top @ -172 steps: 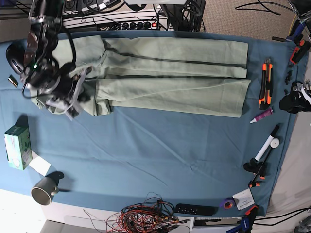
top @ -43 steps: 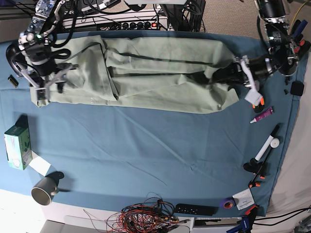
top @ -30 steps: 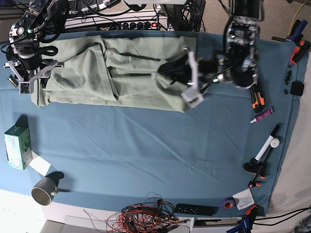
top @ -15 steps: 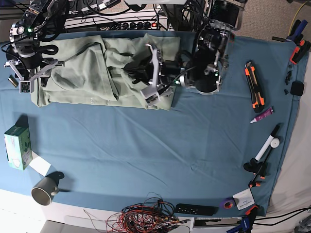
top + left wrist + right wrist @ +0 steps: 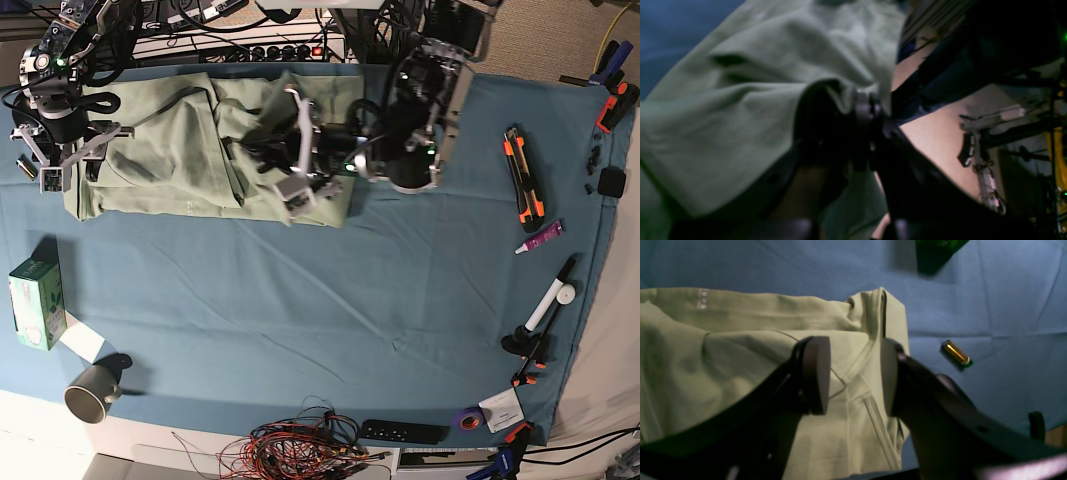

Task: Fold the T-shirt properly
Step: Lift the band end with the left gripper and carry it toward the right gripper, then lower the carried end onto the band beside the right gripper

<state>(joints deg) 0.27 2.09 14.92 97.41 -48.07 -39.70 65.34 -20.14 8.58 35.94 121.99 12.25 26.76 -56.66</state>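
Observation:
The pale green T-shirt lies at the back left of the blue-teal table cloth, its right part doubled over to the left. My left gripper is shut on a bunched edge of the shirt and holds it over the shirt's middle. In the left wrist view the dark fingers pinch green fabric. My right gripper is open over the shirt's left end. In the right wrist view its pads stand apart just above a seamed fold of the shirt, holding nothing.
A green box and a metal cup sit front left. An orange utility knife, markers and small tools lie at the right. Tangled wires are at the front edge. A small gold battery lies by the shirt's left end.
My left gripper has carried the shirt's right end leftward, folding it over the body; the shirt is now much shorter. My right gripper has stayed at the left end.

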